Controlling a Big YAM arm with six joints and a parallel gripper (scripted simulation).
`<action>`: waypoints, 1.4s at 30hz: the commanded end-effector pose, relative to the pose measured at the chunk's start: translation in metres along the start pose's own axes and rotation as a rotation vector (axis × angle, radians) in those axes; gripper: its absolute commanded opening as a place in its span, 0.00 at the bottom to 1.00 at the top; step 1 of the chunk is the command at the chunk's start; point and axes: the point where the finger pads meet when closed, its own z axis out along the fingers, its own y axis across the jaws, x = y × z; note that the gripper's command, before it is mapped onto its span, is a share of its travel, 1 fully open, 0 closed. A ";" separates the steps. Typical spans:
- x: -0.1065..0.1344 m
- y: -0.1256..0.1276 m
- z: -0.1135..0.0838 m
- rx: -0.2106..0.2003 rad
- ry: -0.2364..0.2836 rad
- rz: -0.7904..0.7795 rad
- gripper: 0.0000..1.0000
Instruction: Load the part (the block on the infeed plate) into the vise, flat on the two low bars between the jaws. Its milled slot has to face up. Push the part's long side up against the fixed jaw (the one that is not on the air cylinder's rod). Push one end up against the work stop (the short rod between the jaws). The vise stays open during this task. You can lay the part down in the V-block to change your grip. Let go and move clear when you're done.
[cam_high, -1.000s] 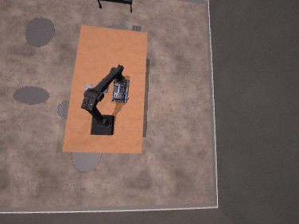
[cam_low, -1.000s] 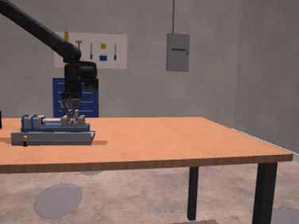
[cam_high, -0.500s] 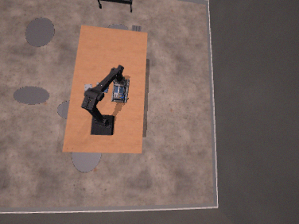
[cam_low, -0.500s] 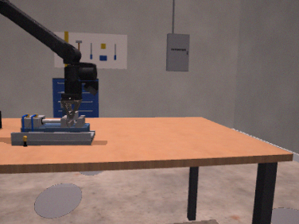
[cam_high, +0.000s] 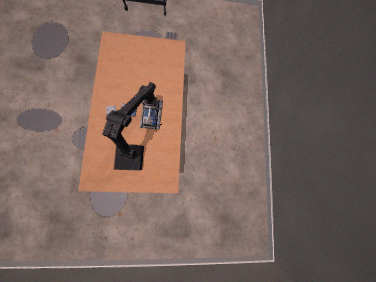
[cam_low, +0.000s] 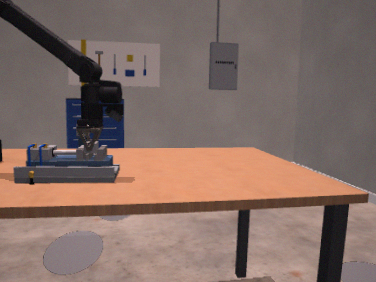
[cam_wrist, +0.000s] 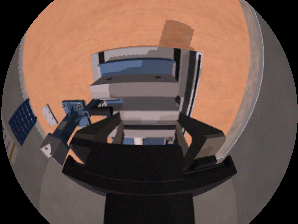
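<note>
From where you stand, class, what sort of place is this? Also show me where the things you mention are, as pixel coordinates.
Probably a workshop: a tool board (cam_low: 145, 50) hangs above a blue drawer cabinet (cam_low: 120, 107), and a pneumatic vise (cam_low: 105, 160) sits on the wooden-topped table (cam_high: 135, 55) (cam_low: 225, 175) (cam_wrist: 135, 30).
</note>
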 end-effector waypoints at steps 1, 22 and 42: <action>-0.011 -0.011 -0.010 0.011 -0.034 0.006 0.00; -0.006 -0.010 -0.002 0.008 -0.021 0.006 0.00; -0.007 -0.011 -0.003 0.009 -0.024 0.006 0.00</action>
